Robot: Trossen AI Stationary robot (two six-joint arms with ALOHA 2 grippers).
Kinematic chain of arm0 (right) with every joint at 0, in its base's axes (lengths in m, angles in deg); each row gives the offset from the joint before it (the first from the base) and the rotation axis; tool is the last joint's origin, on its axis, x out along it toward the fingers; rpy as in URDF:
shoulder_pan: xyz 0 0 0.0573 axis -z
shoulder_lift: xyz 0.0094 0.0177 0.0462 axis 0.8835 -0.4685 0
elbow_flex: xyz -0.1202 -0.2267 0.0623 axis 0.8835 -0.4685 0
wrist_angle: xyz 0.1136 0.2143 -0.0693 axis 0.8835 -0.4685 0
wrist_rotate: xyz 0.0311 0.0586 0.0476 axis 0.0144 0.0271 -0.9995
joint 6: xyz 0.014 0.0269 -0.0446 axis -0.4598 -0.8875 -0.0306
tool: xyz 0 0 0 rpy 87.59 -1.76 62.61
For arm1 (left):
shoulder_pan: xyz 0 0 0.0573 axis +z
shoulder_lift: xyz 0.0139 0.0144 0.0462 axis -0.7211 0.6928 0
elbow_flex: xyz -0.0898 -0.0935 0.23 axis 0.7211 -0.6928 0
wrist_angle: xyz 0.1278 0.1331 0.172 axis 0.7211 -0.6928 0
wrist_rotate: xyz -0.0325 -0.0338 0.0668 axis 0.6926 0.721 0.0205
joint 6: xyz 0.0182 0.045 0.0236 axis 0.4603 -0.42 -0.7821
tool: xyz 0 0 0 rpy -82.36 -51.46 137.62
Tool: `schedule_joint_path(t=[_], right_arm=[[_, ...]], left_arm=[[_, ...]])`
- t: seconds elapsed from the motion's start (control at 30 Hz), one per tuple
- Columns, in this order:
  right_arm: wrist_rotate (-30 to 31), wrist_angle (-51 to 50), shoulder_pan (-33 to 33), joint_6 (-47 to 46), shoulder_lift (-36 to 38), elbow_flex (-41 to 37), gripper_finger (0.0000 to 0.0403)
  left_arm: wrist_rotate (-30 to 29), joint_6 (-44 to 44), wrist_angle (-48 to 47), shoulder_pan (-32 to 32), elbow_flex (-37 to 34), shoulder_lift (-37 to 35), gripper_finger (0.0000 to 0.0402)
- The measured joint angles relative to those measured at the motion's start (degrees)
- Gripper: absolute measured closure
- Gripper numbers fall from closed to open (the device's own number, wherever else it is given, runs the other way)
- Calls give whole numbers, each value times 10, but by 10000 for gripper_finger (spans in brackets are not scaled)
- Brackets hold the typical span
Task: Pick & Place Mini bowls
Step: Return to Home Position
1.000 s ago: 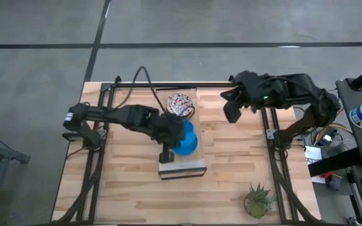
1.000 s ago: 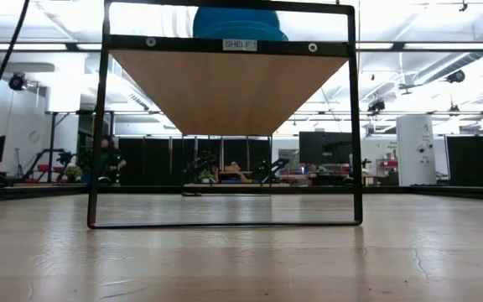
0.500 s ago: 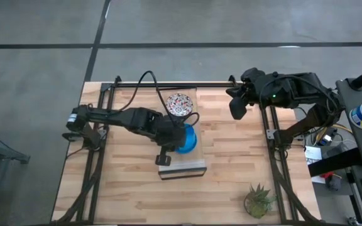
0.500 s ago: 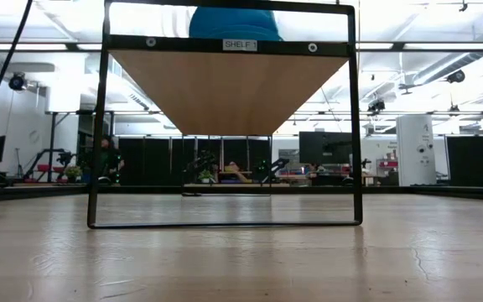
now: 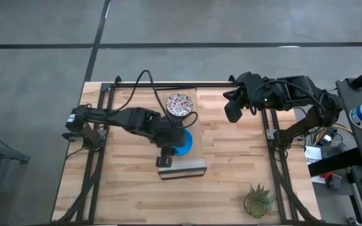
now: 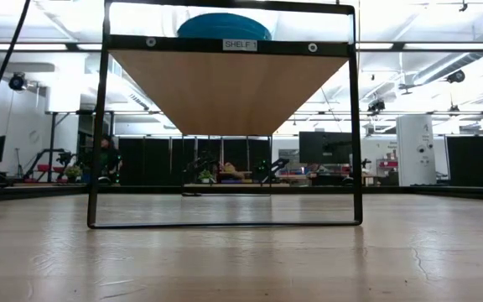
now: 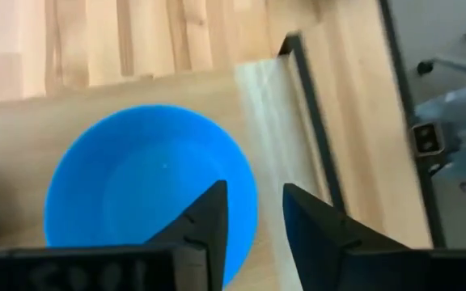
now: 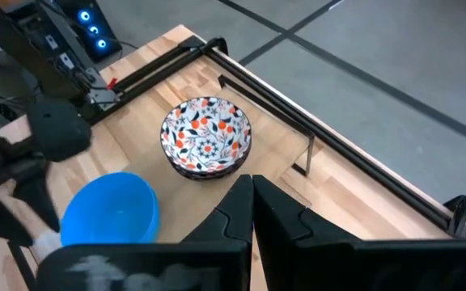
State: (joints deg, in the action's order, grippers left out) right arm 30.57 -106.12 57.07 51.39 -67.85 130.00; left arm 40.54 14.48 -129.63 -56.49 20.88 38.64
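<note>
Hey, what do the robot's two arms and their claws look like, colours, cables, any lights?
Both arms are black and jointed. The left arm has a black cable looping off it; the right arm shows a small green light. The left claw and right claw each have two dark, wedge-shaped fingers.

Blue bowl (image 5: 182, 142): plain bright blue, upright, mouth up, on the shelf (image 5: 190, 165). Patterned bowls (image 5: 179, 104): whitish with red-and-dark speckles, nested upright in a stack, just beside it on the same shelf.
</note>
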Motion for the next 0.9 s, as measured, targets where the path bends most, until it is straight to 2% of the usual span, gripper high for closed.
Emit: schedule_joint_path(t=[0.2,0.37,0.47,0.57,0.67,0.9], right_arm=[[-3,0,0,-3,0,-2,394],[-11,-2,0,-13,0,-11,394],[-31,-13,1,-26,2,-31,394],[-28,-6,0,-31,20,-68,394],[-28,44,-5,-19,57,-120,394],[-59,280,-23,54,161,-275,394]], left_arm=[[-8,29,-3,-3,15,-4,288],[-60,83,-1,-1,15,-15,298],[-61,98,8,-1,15,-21,327],[-61,113,29,-1,4,-40,379],[-64,126,71,-3,-21,-73,395],[-69,142,222,-3,-138,-183,401]])
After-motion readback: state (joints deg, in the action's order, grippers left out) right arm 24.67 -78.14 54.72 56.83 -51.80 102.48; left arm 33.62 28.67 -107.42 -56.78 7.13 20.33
